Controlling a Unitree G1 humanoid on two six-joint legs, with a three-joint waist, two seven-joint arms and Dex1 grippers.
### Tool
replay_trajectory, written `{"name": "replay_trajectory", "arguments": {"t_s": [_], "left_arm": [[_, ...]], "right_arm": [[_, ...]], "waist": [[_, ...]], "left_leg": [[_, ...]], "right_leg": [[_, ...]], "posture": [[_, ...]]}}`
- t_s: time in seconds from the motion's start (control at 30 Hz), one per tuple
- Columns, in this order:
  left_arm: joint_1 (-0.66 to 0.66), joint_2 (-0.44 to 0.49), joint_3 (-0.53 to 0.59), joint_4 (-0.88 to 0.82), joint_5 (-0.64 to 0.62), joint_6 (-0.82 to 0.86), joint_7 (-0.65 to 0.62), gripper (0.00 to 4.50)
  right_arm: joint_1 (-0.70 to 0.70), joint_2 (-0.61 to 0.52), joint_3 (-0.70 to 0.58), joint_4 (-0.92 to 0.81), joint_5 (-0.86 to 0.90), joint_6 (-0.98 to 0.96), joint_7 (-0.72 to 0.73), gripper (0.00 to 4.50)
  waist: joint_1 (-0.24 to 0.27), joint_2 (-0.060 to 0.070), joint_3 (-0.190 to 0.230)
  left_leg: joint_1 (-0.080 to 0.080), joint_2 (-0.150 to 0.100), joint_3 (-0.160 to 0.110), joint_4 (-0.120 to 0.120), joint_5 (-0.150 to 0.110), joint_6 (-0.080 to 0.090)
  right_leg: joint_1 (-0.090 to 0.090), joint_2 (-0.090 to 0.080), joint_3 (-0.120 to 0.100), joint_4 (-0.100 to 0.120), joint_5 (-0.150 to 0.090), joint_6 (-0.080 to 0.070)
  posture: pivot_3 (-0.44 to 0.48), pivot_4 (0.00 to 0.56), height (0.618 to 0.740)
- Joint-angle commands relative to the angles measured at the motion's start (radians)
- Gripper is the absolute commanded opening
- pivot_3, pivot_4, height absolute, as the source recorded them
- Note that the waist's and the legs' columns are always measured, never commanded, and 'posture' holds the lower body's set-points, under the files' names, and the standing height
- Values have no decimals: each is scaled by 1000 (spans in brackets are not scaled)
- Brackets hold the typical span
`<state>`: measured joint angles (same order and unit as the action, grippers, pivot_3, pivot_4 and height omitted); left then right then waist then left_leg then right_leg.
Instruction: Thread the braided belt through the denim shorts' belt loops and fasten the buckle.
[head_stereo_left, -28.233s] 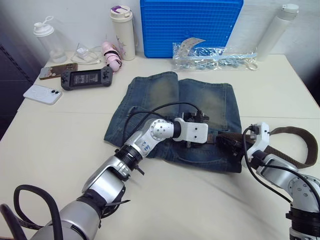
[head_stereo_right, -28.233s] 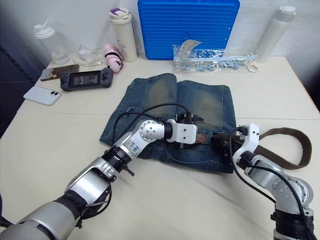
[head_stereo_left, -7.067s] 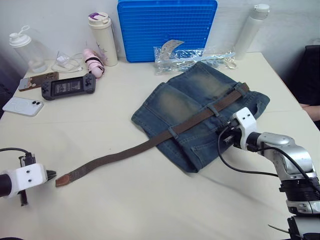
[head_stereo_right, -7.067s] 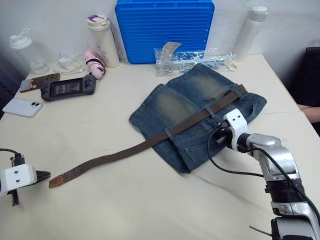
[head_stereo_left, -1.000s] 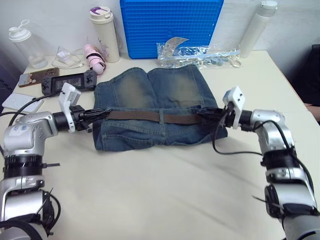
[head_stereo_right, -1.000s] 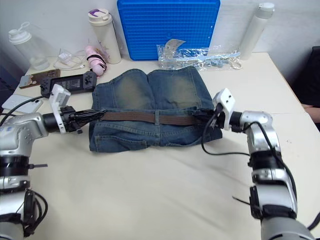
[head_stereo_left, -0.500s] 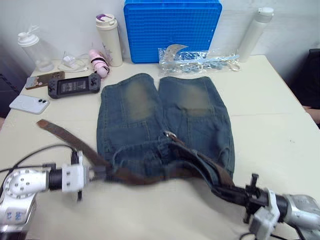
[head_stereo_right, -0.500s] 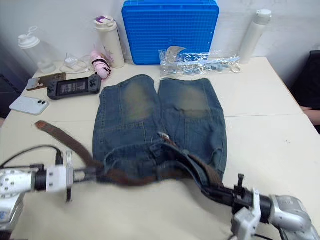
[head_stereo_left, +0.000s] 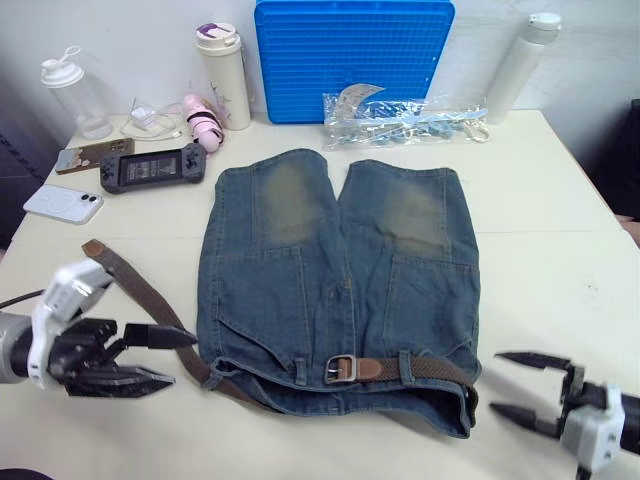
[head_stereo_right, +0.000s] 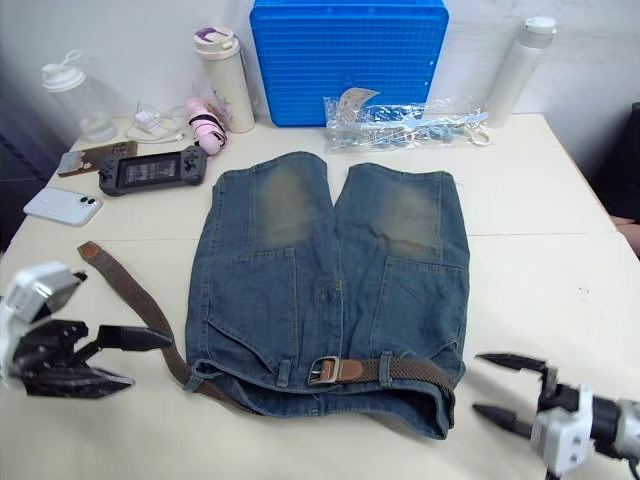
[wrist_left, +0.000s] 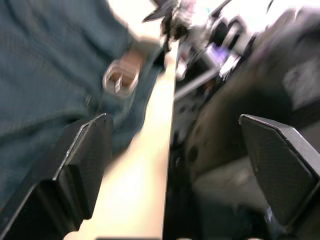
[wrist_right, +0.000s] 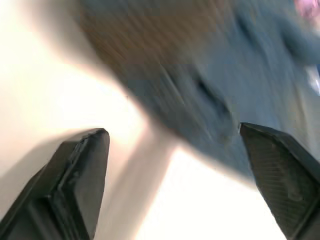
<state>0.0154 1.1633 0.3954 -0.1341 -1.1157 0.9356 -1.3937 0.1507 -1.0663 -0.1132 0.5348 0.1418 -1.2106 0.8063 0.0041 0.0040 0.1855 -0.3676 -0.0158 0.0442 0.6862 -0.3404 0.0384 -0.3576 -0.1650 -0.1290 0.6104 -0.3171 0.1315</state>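
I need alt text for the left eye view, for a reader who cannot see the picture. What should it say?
Blue denim shorts lie flat on a pale table, a brown braided belt unbuckled at the waistband, its free end trailing to the robot's left. The left gripper and right gripper sit open on either side, holding nothing.
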Motion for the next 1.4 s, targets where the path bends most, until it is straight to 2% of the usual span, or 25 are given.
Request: {"name": "replay_trajectory", "arguments": {"t_s": [0.03,0.1,0.23,0.33,0.43,0.53,0.63,0.73,0.83,0.9,1.03,1.1,1.13,1.23,1.3,1.4], "left_arm": [[-163,-90,-50,57,40,-6,158,4471],[-267,-157,-127,77,121,0,280,4471],[-410,-250,-308,116,349,-46,444,4471],[-526,-331,-393,194,457,-55,527,4471],[-625,-410,-454,284,564,-106,577,4471],[-683,-489,-482,366,636,-135,624,4471],[-663,-470,-628,406,818,-218,622,4471],[-634,-475,-635,406,841,-209,607,4471],[-580,-438,-651,377,872,-217,568,3684],[-551,-428,-638,358,868,-211,551,2823],[-518,-414,-606,314,856,-183,534,1052],[-517,-418,-562,315,841,-178,537,318],[-520,-420,-545,317,836,-175,540,18],[-554,-435,-492,354,836,-195,562,18],[-619,-472,-455,428,842,-236,594,18],[-728,-513,-460,566,892,-333,627,18]], "right_arm": [[-167,-4,-8,-35,106,188,9,4500],[-293,23,27,-67,158,362,62,4500],[-493,87,96,-120,213,757,154,4500],[-587,127,162,-208,252,1086,226,4500],[-669,172,238,-237,212,1328,257,4500],[-730,218,324,-149,68,1379,233,4500],[-753,264,414,-42,-47,1450,238,4500],[-755,294,417,-34,-49,1545,249,4500],[-720,304,407,-110,-19,1616,285,3717],[-687,299,397,-180,-4,1618,310,2804],[-620,225,429,-285,-71,1498,378,768],[-629,217,373,-326,-21,1536,387,30],[-638,211,357,-334,-12,1540,389,0],[-712,189,322,-296,-40,1518,380,0],[-826,197,319,-170,-99,1441,320,0],[-994,239,345,41,-188,1320,223,0]], "waist": [[-7,2,1],[-8,3,0],[-5,3,0],[3,3,0],[12,2,1],[19,2,0],[17,-1,-2],[13,-9,-15],[4,-10,-25],[-1,-8,-33],[-2,-3,-37],[-2,-4,-37],[-3,-4,-37],[-4,0,-33],[-2,3,-28],[-2,4,-17]], "left_leg": [[1,0,-1,0,0,-1],[0,1,-2,0,1,-2],[-2,2,-4,0,2,-3],[-4,1,-5,0,2,-3],[-6,0,-5,2,2,-2],[-9,-1,-5,5,1,-1],[-7,-3,-4,5,1,-1],[0,-1,-5,5,1,-1],[1,-1,-5,6,0,-2],[0,0,-7,6,-1,-4],[0,1,-9,4,-4,-5],[0,1,-9,3,-4,-4],[0,1,-9,3,-4,-4],[-1,0,-7,3,-4,-3],[-2,0,-6,4,-2,-2],[-5,-3,-6,6,2,-1]], "right_leg": [[0,0,0,0,0,0],[0,0,0,1,0,-1],[-2,2,-4,6,-1,-1],[-5,2,-7,9,-1,-1],[-6,2,-7,10,-1,-1],[-8,1,-7,11,0,-1],[-6,1,-6,11,0,0],[0,1,-7,10,0,0],[2,0,-5,10,0,-1],[2,0,-4,10,-1,-1],[1,1,-4,9,-1,-1],[1,1,-6,9,-1,-1],[1,1,-6,8,-1,-1],[1,1,-7,5,-1,-1],[1,1,-7,3,-1,0],[-1,-1,-7,5,1,3]], "posture": [[0,150,693],[0,150,693],[0,150,693],[0,150,693],[0,150,693],[0,150,693],[0,150,693],[0,150,693],[0,150,693],[0,150,693],[0,150,693],[0,150,693],[0,150,693],[0,150,693],[0,150,693],[0,150,693]]}}
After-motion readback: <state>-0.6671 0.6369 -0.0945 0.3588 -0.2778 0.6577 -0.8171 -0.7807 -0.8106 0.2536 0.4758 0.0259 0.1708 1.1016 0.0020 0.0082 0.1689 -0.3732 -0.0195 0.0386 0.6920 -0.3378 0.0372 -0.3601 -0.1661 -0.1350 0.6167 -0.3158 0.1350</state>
